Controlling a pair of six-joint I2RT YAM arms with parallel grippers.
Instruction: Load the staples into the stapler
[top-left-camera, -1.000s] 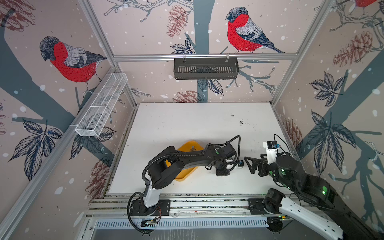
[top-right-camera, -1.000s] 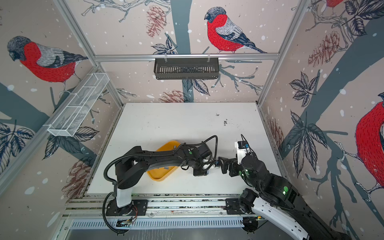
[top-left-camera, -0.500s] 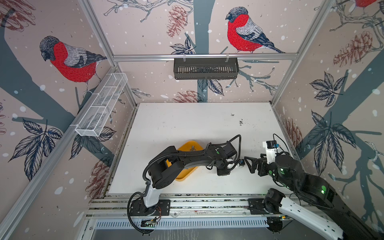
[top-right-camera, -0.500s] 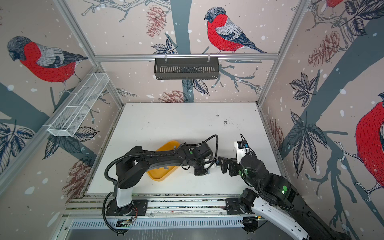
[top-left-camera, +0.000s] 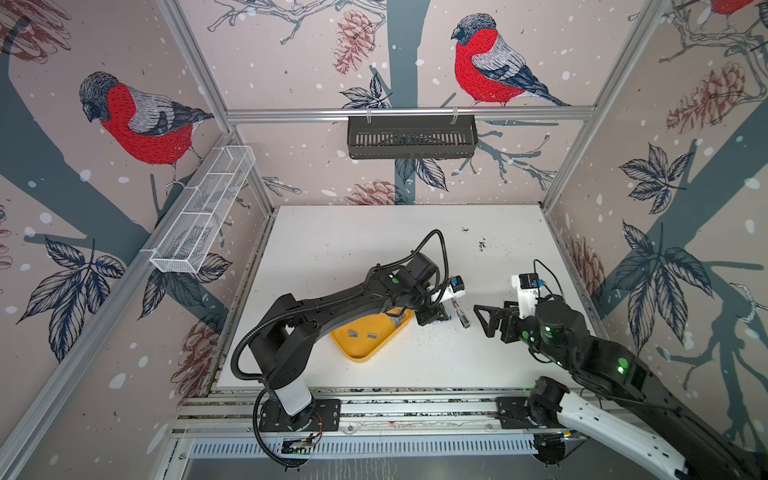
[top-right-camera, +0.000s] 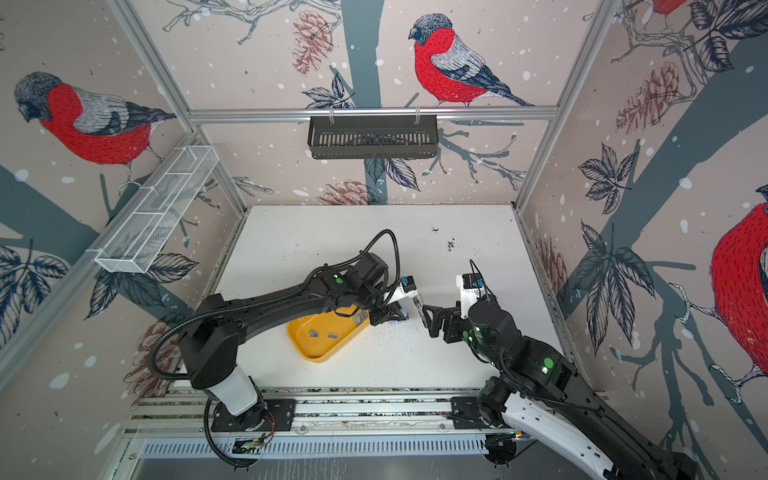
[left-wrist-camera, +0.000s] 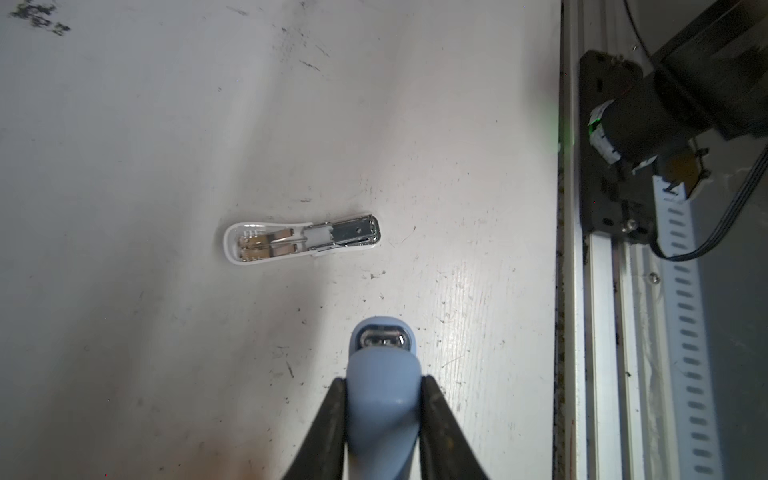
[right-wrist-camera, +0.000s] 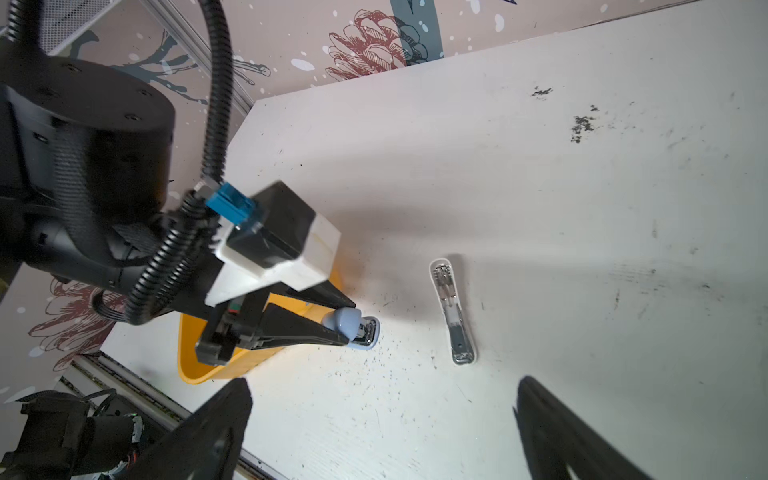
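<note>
The stapler shows as two pieces. A light blue stapler part (left-wrist-camera: 382, 374) (right-wrist-camera: 348, 323) with a metal end plate is held above the table, and my left gripper (left-wrist-camera: 382, 380) (top-left-camera: 438, 316) is shut on its sides. A white stapler part (left-wrist-camera: 299, 239) (right-wrist-camera: 453, 311) (top-left-camera: 459, 311) (top-right-camera: 419, 309) lies flat a short way off, its metal magazine facing up. The staples (top-left-camera: 353, 332) (top-right-camera: 312, 332) lie as small grey strips in the yellow tray (top-left-camera: 357, 358) (top-right-camera: 316, 357). My right gripper (top-left-camera: 484, 322) (top-right-camera: 430, 321) (right-wrist-camera: 380, 428) hovers open just right of the white part, holding nothing.
The yellow tray (right-wrist-camera: 199, 365) sits at the front of the white table, partly under the left arm. Dark specks litter the table beside the tray. A black basket (top-left-camera: 411, 137) hangs on the back wall and a white wire basket (top-left-camera: 203, 208) on the left wall.
The left gripper's jaws have narrowed onto the light blue stapler part. The left arm has risen and turned; the right arm has stayed nearly where it was.
</note>
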